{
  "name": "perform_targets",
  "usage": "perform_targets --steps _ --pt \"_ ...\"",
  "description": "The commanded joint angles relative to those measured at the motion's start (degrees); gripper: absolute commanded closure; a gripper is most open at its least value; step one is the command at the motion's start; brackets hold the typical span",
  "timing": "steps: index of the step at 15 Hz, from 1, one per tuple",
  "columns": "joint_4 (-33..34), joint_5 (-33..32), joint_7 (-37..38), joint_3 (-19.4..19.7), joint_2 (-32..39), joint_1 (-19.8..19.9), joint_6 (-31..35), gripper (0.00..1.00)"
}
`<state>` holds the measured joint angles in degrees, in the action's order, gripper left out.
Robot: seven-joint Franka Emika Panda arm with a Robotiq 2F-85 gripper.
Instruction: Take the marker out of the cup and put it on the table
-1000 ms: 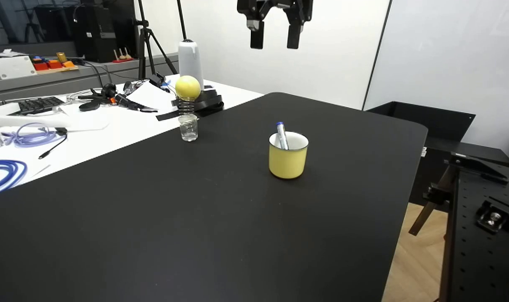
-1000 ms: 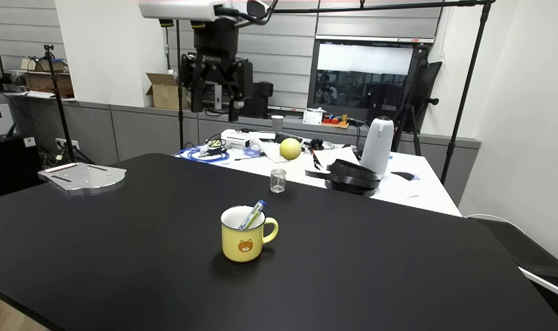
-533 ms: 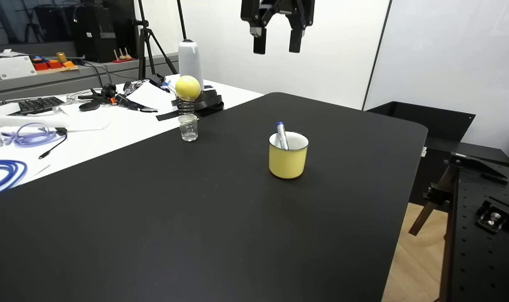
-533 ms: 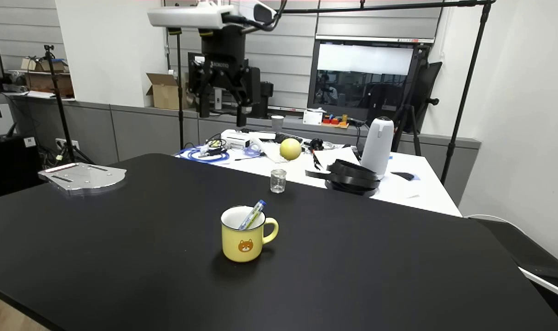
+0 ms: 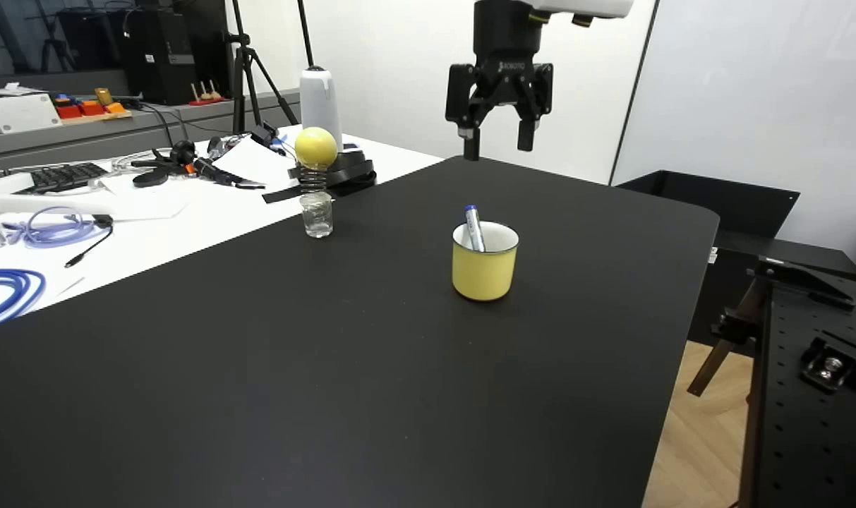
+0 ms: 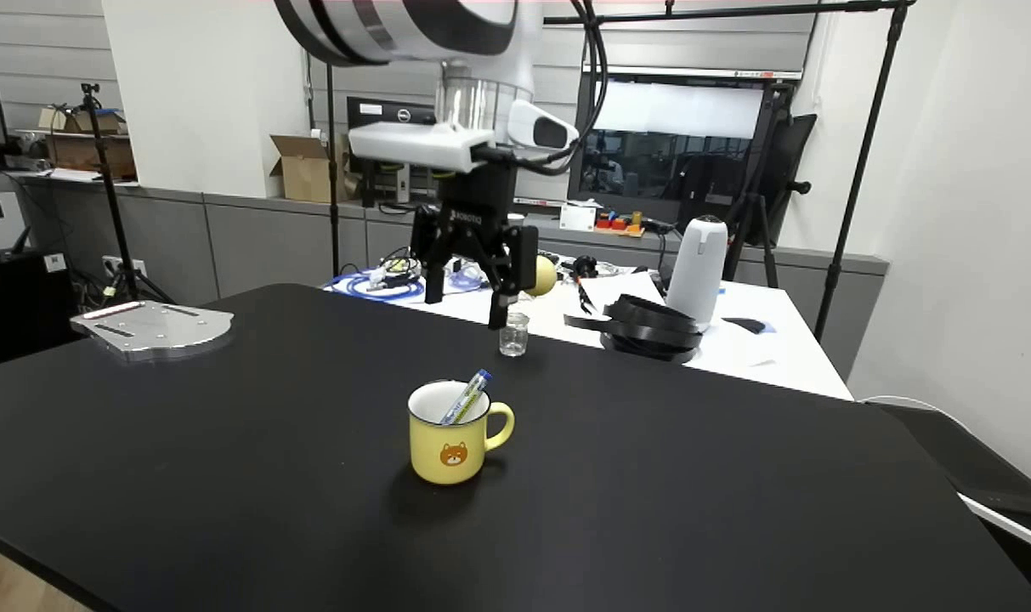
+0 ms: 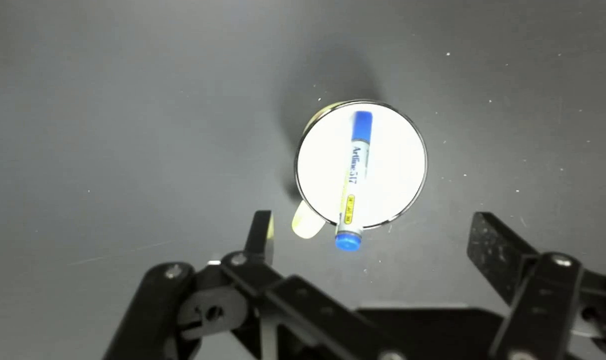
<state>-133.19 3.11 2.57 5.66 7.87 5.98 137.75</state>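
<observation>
The yellow cup (image 5: 483, 275) stands upright on the black table (image 5: 258, 388). In an exterior view the cup (image 6: 447, 455) shows its handle and a bear face. The marker (image 5: 474, 229) leans in the cup, its blue end above the rim; it also shows in an exterior view (image 6: 467, 399). My gripper (image 5: 498, 152) hangs open and empty above the table, higher than the cup and apart from it; it also shows in an exterior view (image 6: 466, 313). In the wrist view the marker (image 7: 355, 165) lies across the cup's pale inside (image 7: 397, 170), its near blue end between the open fingers (image 7: 372, 217).
A small clear glass (image 6: 513, 337) stands by the table edge beside the white desk (image 6: 778, 340). A metal plate (image 6: 154, 327) lies on the table in an exterior view. A yellow ball (image 5: 316, 148) and a black strap (image 6: 651, 327) are towards the desk.
My gripper has come down a long way towards the cup, moving right in both exterior views. It stays open. The cup and marker have not moved.
</observation>
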Motion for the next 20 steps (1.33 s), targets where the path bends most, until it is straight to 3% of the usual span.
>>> perform_targets --steps 1,6,16,18,20 --pt "2.7 -1.0 4.3 0.4 4.7 -0.7 3.2 0.0" --pt "4.6 1.2 7.6 0.0 9.2 -1.7 9.2 0.0" --pt "7.3 5.6 7.4 -0.5 13.8 -1.3 6.2 0.0" --pt "7.4 5.7 7.9 -0.1 14.3 -1.4 5.6 0.27" --pt "7.5 5.8 8.4 0.2 14.8 -1.4 5.4 0.4"
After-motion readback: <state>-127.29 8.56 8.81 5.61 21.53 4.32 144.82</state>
